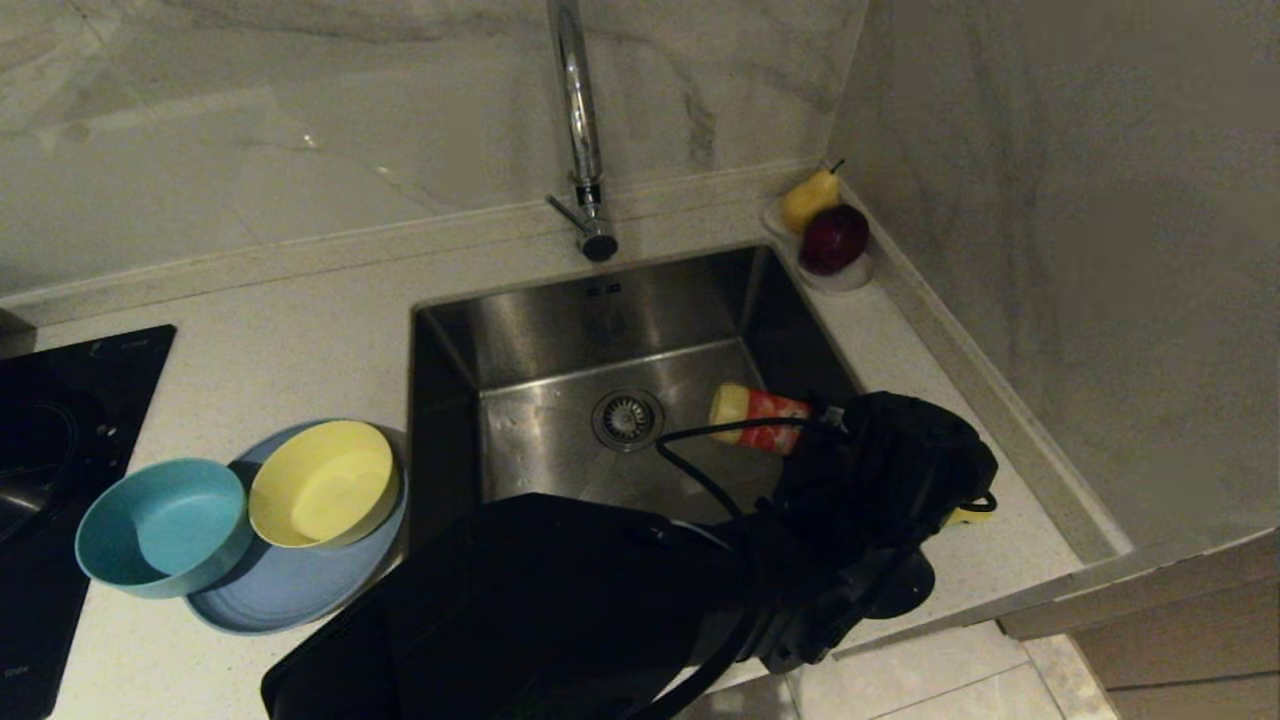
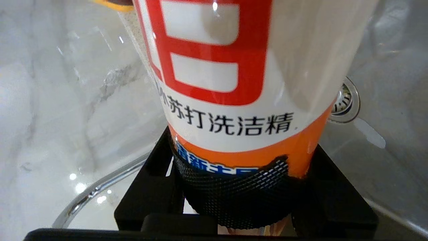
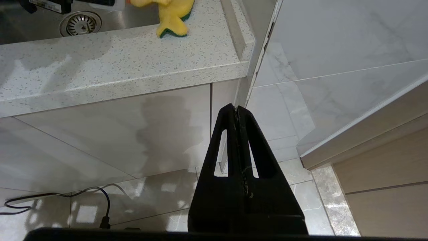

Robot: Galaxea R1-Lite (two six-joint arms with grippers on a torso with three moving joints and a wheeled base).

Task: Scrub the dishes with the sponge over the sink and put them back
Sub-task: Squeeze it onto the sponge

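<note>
A dish-soap bottle (image 2: 234,83) is gripped by the left gripper (image 2: 244,187) over the sink (image 1: 560,330); the right gripper (image 3: 238,112) is parked, jaws pressed together, below the counter edge (image 3: 117,77).

A dish-soap bottle (image 1: 762,417) with a red-and-orange label lies tilted over the basin. A yellow pear (image 1: 808,197) and a dark red apple (image 1: 834,239) share a small clear dish (image 1: 846,276) at the surface's back corner. A black cooktop (image 1: 60,440) sits at far left.

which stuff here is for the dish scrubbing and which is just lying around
For the job: teal bowl, yellow bowl, plate, sponge, sink, and the soap bottle gripped by the left gripper.

Lying about: pear, red fruit, stovetop, faucet.
</note>
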